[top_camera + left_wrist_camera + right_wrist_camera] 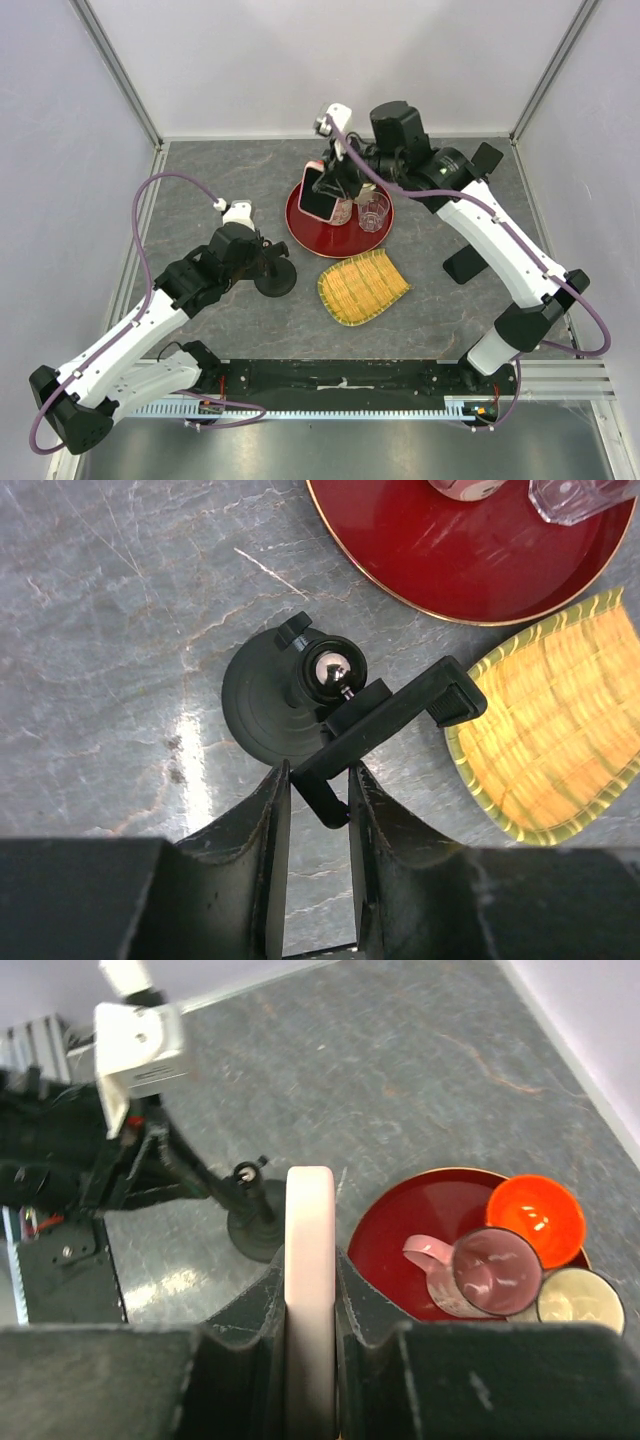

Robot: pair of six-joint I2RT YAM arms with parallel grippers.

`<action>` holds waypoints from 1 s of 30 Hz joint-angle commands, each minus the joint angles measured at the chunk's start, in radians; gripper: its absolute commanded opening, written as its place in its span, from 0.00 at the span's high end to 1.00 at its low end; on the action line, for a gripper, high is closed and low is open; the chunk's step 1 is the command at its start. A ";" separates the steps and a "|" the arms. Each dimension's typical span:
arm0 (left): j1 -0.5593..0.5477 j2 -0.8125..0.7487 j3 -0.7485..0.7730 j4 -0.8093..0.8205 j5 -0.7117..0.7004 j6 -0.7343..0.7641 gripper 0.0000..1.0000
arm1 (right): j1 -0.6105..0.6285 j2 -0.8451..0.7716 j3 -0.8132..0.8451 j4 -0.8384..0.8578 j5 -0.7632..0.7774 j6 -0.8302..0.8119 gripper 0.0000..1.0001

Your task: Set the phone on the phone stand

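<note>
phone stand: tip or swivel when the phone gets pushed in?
On the phone stand, the clamp rides a ball joint, so it likely swivels. The wide round base probably resists tipping. The left pincer flanking the clamp should steady it.

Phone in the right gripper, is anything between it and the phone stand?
Nothing visible. The phone, held over the red tray, has open table toward the phone stand, whose clamp the left gripper grips.

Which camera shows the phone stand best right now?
Left wrist: the phone stand is close, ball joint and clamp arm clear. Top external shows it small; right wrist, distant beside the phone.
</note>
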 commanded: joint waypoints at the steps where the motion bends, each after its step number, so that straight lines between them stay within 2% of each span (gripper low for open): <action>1: 0.002 -0.013 -0.015 0.051 0.016 0.202 0.97 | 0.072 -0.002 0.065 -0.062 -0.055 -0.169 1.00; 2: 0.004 -0.013 -0.019 0.069 0.039 0.277 0.98 | 0.088 0.000 0.065 -0.075 -0.059 -0.183 1.00; 5: 0.007 -0.008 -0.025 0.086 0.079 0.379 0.98 | 0.098 -0.005 0.051 -0.084 -0.077 -0.199 1.00; 6: 0.011 -0.007 -0.035 0.104 0.161 0.416 0.98 | 0.102 -0.006 0.050 -0.084 -0.083 -0.196 1.00; 8: 0.033 0.004 -0.052 0.127 0.194 0.476 0.98 | 0.103 -0.002 0.044 -0.083 -0.088 -0.179 1.00; 13: 0.123 -0.008 -0.085 0.197 0.265 0.546 0.96 | 0.103 -0.005 0.001 -0.014 -0.005 -0.047 1.00; 14: 0.126 -0.013 -0.091 0.204 0.254 0.575 0.91 | 0.103 -0.006 -0.016 -0.008 0.045 0.003 1.00; 16: 0.130 -0.023 -0.101 0.218 0.170 0.557 0.72 | 0.103 -0.011 -0.031 0.009 0.072 0.037 1.00; 17: 0.130 -0.043 -0.102 0.223 0.161 0.519 0.66 | 0.103 -0.014 -0.051 0.020 0.087 0.063 1.00; 18: 0.130 -0.056 -0.102 0.223 0.144 0.498 0.56 | 0.103 -0.025 -0.062 0.029 0.087 0.100 1.00; 19: 0.130 -0.071 -0.104 0.218 0.136 0.475 0.40 | 0.103 -0.032 -0.068 0.040 0.087 0.118 1.00; 20: 0.130 -0.095 -0.102 0.214 0.131 0.429 0.38 | 0.103 -0.045 -0.082 0.043 0.104 0.135 1.00; 24: 0.130 -0.122 -0.095 0.180 0.139 0.314 0.40 | 0.103 -0.077 -0.122 0.045 0.153 0.186 1.00; 29: 0.130 -0.106 -0.091 0.190 0.147 0.250 0.54 | 0.108 -0.085 -0.137 0.031 0.156 0.211 1.00; 30: 0.130 -0.094 -0.096 0.197 0.151 0.253 0.59 | 0.112 -0.086 -0.140 0.031 0.153 0.211 1.00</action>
